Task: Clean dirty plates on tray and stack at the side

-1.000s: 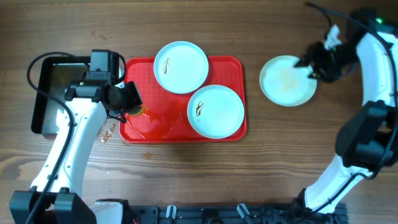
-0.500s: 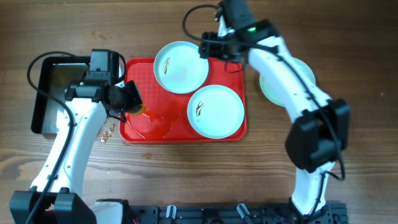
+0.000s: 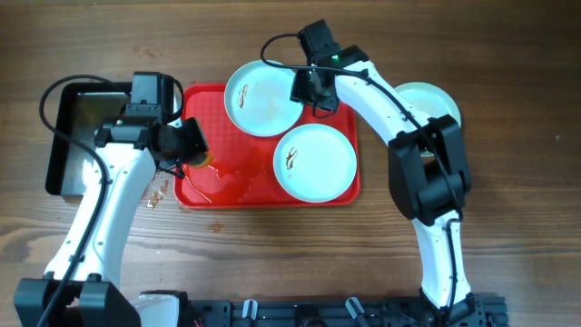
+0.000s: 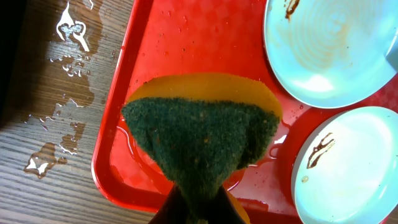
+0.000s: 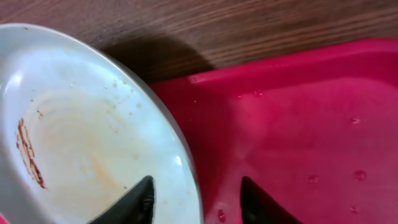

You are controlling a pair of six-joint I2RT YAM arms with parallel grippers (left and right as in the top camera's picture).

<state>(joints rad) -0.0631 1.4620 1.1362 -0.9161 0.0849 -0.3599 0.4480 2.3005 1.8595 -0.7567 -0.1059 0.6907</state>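
Red tray (image 3: pixel 209 186) in the middle of the table (image 3: pixel 508 227), and the right gripper (image 3: pixel 307 89) sits right at the rim of the far plate (image 3: pixel 259 102). On the wrist camera its two dark fingers (image 5: pixel 138 198) stand apart, one over the plate's pale inside, the other over the tray floor, with the rim running between them and nothing pinched yet. A brown smear (image 5: pixel 28 155) marks that plate on the side away from the gripper. Just below the hand, nearer the robot, the second plate (image 3: pixel 318 165) lies flat on the tray, carrying a dark streak of its own. Out to the hand's right, partly behind its arm, the third plate (image 3: pixel 440 102) rests on bare wood, off the tray. The left gripper (image 3: pixel 186 145) is clamped tight on a sponge (image 4: pixel 202 134), green scouring face up, over the tray's wet left end. Droplets (image 4: pixel 68 93) spot the wood beside it, and a black pan (image 3: pixel 64 150) lies farther to its left.
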